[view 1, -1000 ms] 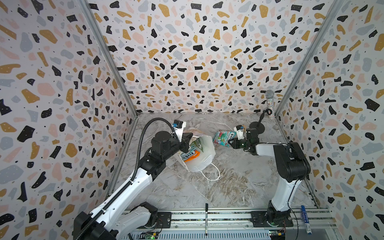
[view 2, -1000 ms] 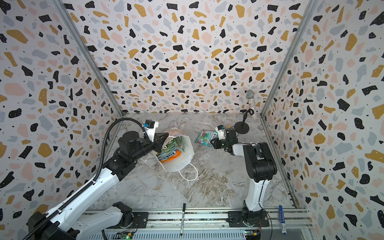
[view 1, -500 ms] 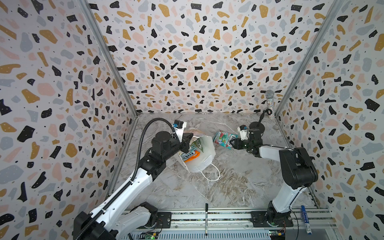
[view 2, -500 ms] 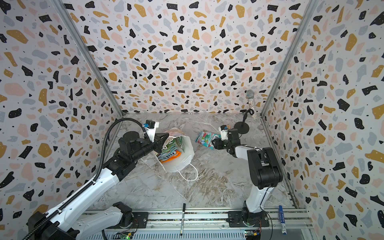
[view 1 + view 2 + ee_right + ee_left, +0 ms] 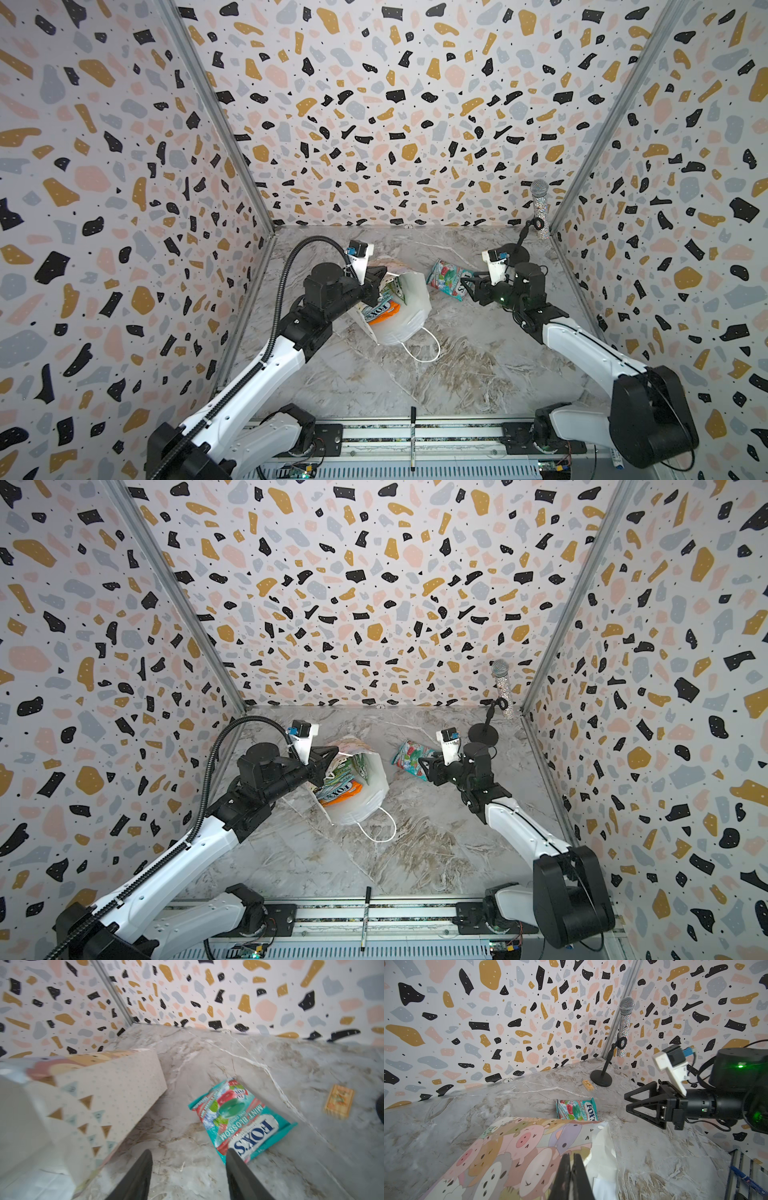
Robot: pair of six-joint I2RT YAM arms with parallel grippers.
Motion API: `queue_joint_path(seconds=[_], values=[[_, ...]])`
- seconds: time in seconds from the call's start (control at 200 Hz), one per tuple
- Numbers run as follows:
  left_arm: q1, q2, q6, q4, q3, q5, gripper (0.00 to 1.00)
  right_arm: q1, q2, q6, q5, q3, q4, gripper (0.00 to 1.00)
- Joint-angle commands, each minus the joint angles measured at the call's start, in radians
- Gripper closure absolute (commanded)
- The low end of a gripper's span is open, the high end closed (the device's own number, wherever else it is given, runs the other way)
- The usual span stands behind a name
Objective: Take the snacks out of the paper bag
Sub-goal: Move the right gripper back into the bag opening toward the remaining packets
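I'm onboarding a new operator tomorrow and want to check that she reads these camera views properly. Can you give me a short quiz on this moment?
1. True or false: the right gripper is clamped on the teal packet.
2. The left gripper is: A wide open, holding nothing; B shut on the rim of the paper bag; C shut on the teal packet.
3. Fill in: ___ packet(s) lie on the table outside the bag.

Key: 1 false, its jaws stand open and the packet lies free on the table; 2 B; 3 one.
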Motion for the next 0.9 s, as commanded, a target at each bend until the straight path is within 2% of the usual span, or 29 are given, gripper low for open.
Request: queue_joint_path(seconds=[0.0,0.19,0.395,0.616,0.741,0.896], values=[[-0.003,0.001,0.008,0.034,-0.001,-0.014,1.00,0.085,-0.081,-0.040,-0.021,0.006,-0.055,0.41],[-0.005,0.000,0.007,0.034,-0.001,-0.015,1.00,0.244,-0.141,-0.086,0.039,0.027,-0.090,0.41],[-0.005,0.000,0.006,0.034,0.000,-0.017,1.00,0.412,-0.122,-0.133,0.122,0.056,-0.111,0.41],[-0.006,-0.002,0.006,0.033,-0.001,-0.020,1.00,0.534,-0.017,-0.158,0.192,0.095,-0.106,0.43],[-0.007,-0.002,0.006,0.033,-0.001,-0.019,1.00,0.571,0.054,-0.160,0.226,0.119,-0.098,0.44],[-0.009,-0.004,0.005,0.033,-0.001,-0.019,1.00,0.605,0.155,-0.154,0.326,0.156,-0.089,0.48]])
